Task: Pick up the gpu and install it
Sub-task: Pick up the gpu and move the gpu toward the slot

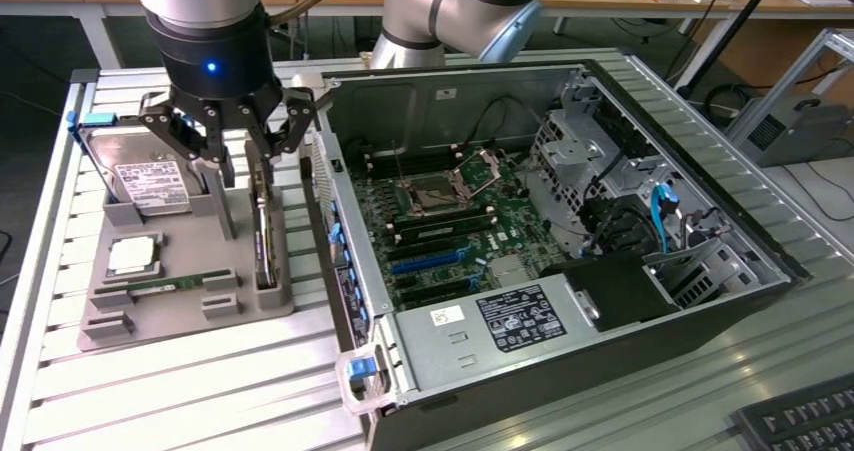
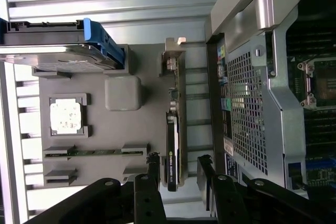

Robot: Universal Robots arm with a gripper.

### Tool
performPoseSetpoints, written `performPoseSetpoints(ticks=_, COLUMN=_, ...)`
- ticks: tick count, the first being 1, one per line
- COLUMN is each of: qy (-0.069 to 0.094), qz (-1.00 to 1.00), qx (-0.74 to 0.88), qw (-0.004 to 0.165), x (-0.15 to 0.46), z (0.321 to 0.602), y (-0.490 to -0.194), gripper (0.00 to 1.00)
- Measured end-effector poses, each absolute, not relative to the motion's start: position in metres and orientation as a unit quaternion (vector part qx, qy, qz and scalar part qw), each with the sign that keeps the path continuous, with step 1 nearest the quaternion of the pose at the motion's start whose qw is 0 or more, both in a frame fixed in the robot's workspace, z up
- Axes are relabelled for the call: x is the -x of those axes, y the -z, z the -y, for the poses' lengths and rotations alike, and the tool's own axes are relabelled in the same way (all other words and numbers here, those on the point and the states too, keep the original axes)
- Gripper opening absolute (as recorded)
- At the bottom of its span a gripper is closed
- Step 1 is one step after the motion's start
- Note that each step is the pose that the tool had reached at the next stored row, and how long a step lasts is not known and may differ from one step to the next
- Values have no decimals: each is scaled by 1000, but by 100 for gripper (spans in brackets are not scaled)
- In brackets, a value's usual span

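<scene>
- I see the gripper (image 1: 248,159) right over the gray tray (image 1: 187,236), on the tray's edge nearest the computer case (image 1: 694,351).
- Its jaws are partly open and hold nothing.
- The gpu (image 2: 172,129) stands on edge in the tray's slot on that case-side edge, between the fingers (image 2: 153,163), with a gap on each side.
- A hard drive (image 1: 147,184), processor chip (image 1: 134,256) and memory stick (image 1: 167,287) sit in the tray's other slots.
</scene>
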State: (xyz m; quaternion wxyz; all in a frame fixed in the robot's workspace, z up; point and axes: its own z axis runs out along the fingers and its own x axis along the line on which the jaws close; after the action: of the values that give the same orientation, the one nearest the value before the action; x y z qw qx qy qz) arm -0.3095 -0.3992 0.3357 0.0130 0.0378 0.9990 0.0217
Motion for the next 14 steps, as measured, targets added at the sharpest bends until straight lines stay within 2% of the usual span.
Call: performPoseSetpoints(ticks=14, qy=-22, qz=-999, qx=-38, qw=13, x=309, z=399, y=-330, gripper=42)
